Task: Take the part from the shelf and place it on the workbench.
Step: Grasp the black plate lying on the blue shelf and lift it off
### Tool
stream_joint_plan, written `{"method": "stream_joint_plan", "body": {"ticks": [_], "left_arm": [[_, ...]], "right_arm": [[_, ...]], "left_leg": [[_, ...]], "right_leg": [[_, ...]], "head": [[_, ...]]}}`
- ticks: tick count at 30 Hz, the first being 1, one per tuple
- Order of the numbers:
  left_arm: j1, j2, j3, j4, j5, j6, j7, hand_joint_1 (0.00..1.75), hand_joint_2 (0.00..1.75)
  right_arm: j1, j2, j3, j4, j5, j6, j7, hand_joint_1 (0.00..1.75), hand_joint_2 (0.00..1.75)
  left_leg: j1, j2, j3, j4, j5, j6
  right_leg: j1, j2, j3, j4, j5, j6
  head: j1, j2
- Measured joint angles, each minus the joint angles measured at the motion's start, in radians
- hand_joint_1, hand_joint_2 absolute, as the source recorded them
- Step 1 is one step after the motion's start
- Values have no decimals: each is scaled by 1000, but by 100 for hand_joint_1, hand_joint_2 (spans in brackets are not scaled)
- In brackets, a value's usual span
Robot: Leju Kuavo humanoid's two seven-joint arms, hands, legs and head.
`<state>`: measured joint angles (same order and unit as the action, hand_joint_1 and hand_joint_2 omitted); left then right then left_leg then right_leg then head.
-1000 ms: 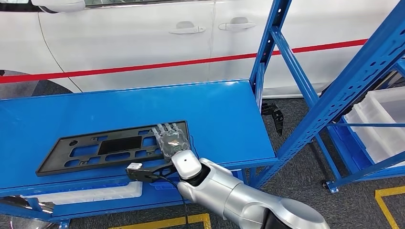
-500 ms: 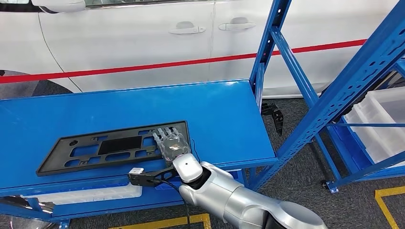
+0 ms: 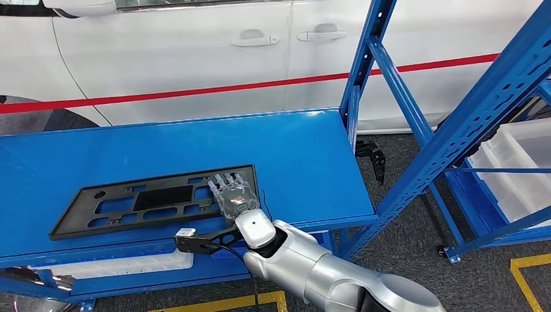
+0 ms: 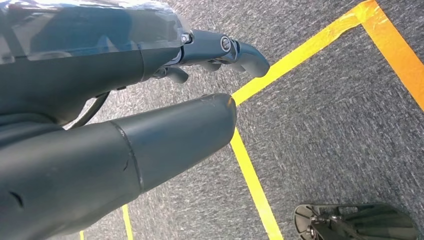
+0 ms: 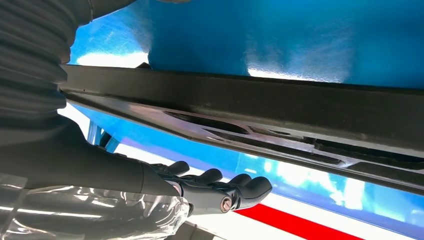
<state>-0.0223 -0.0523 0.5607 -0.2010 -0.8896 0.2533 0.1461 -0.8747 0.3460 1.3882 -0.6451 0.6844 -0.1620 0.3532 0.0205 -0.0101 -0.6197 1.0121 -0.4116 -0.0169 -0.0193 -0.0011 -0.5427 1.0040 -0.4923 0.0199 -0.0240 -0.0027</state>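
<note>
Since a second ago the right hand (image 3: 235,195) has barely moved near the front edge of the glossy blue metal workbench (image 3: 299,156), its fingertips still over the right end of the flat black plastic part with rectangular cut-outs (image 3: 156,198). The part itself has not shifted — it lies flat on the bench top, near the front edge. In the right wrist view the fingers (image 5: 235,189) are spread and extended beside the part's rim, gripping nothing, so the hand looks released. That suggests the placing is done, with the hand still at the part. The left hand (image 4: 165,100) hangs over grey carpet with yellow floor tape (image 4: 250,175), fingers loosely apart and holding nothing.
</note>
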Motion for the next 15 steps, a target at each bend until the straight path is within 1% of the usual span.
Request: {"method": "stream_joint_plan", "body": {"ticks": [1, 4, 5, 10, 15], "left_arm": [[0, 0, 0, 0, 0, 0, 0, 0, 0], [0, 0, 1, 0, 0, 0, -1, 0, 0], [0, 0, 2, 0, -1, 0, -1, 0, 0], [0, 0, 10, 0, -6, -3, -6, 0, 0], [1, 0, 22, 0, -12, 0, -6, 0, 0]], "right_arm": [[0, 0, 0, 0, 0, 0, 0, 3, 175], [0, 0, -1, 0, -5, -1, -3, 134, 175], [0, 0, -2, 0, -13, -2, -8, 175, 175], [-3, 0, -19, -5, -61, -20, -51, 175, 175], [-13, 0, -30, -15, -78, -31, -56, 175, 175]], "left_leg": [[0, 0, 0, 0, 0, 0], [0, 0, 0, 0, 0, 0], [0, 0, 0, 0, 0, 0], [0, 0, 0, 0, 0, 0], [0, 0, 0, 0, 0, 0]], "right_leg": [[0, 0, 0, 0, 0, 0], [0, 0, 0, 0, 0, 0], [0, 0, 0, 0, 0, 0], [0, 0, 0, 0, 0, 0], [0, 0, 0, 0, 0, 0]], "head": [[0, 0], [0, 0], [0, 0], [0, 0], [0, 0]]}}
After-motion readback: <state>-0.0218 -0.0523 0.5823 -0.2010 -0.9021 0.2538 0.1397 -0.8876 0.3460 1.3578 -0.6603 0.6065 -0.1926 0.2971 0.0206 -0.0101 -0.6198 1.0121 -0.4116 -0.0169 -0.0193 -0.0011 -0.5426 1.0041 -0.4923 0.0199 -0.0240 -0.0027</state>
